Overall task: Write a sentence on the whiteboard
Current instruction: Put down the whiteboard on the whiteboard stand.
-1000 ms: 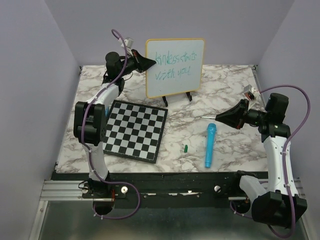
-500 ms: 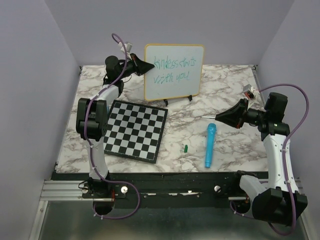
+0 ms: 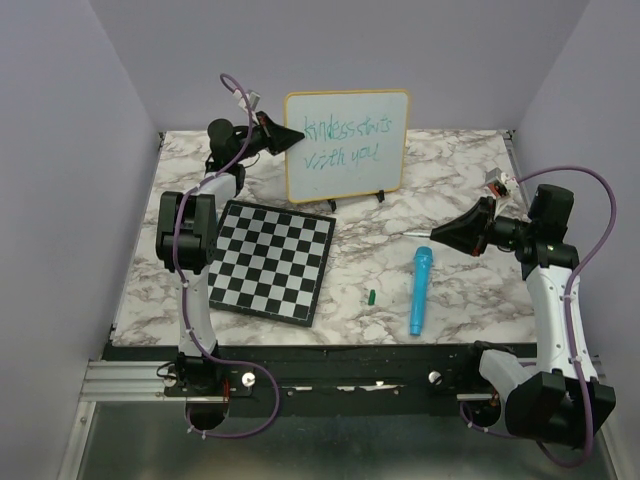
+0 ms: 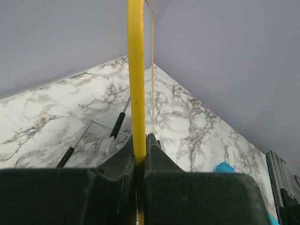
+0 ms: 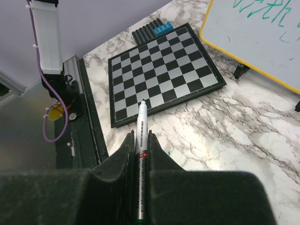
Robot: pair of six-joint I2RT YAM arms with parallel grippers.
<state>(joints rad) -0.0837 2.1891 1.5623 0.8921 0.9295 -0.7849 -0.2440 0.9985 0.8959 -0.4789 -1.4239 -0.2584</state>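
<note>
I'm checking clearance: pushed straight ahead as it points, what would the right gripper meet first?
Probably the left arm: the marker in the right gripper points almost level towards it, over the checkered board. The exact height is unclear.

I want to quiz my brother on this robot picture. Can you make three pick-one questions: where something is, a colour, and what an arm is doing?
1. Where is the green cap? A) on the table, between the chessboard and the blue tube B) on the chessboard C) in an end effector
2. What colour is the writing? A) red B) black C) green
3. What is the left end effector doing? A) hanging open B) clamping the frame of the whiteboard C) resting on the chessboard
Answers: A, the cap lies on bare marble; C, the letters are green; B, its wrist view shows it shut on the yellow frame.
</note>
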